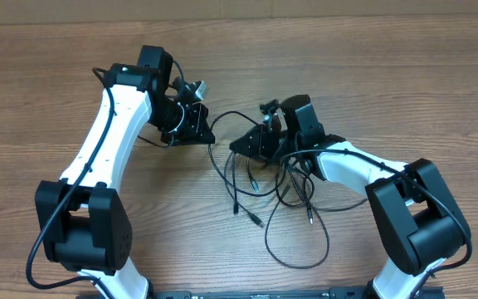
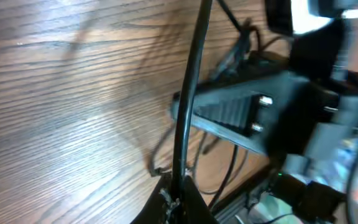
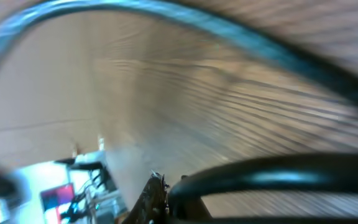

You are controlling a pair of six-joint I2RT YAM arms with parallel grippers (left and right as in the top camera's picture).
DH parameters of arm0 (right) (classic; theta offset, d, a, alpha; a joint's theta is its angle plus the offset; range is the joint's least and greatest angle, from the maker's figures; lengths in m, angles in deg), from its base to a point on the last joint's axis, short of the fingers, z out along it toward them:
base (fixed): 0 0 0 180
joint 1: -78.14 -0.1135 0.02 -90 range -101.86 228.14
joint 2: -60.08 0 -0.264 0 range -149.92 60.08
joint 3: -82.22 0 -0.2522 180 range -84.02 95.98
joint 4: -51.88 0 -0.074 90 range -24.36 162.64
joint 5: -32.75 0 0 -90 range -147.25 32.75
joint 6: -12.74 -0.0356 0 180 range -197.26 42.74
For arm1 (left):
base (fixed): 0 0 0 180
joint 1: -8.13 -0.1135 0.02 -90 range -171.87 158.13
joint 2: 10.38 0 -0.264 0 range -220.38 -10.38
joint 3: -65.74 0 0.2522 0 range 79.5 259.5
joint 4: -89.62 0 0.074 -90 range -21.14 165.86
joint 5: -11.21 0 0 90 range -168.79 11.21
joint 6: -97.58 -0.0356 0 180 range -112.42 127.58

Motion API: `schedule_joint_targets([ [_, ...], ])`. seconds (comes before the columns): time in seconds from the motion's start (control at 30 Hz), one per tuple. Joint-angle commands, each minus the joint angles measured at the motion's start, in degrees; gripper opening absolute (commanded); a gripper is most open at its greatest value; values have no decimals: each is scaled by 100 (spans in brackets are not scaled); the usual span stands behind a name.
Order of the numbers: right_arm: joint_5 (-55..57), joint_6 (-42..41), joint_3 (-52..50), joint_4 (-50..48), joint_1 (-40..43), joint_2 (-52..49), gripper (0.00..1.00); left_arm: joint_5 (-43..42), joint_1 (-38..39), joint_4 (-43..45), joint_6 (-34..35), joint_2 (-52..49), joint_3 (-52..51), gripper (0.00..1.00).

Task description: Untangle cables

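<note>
Left end effector: positioned over the desk, left of centre, tip directed toward the right arm. Jaws closed. The left wrist view shows one black strand of the cables pinched at the fingertips and running nearly straight up across the frame.

Centre: a thin strand leaves that end effector's tip, drops to the desk and curves right into the main tangle.

Right end effector: just right of centre, facing the left one, the two near each other but apart. Jaws closed. The right wrist view is badly blurred, yet a black strand can be seen leaving the fingertips and arcing overhead.

Cables: the bulk lies on the desk in overlapping loops beside and beneath the right arm, with loose plug ends trailing toward the front edge.
</note>
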Motion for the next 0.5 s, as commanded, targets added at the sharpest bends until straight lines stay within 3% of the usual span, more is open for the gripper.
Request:
schedule_joint_targets([
  [0.0,-1412,2,31,-765,-2,142,4,737,20,-44,-175,-15,-63,4],
  [0.27,-2988,-1123,31,-2472,321,144,4,1349,59,-37,-146,-17,-341,4],
  [0.47,-3025,-1705,31,-2710,820,144,4,1443,59,72,-149,-17,-579,4],
])
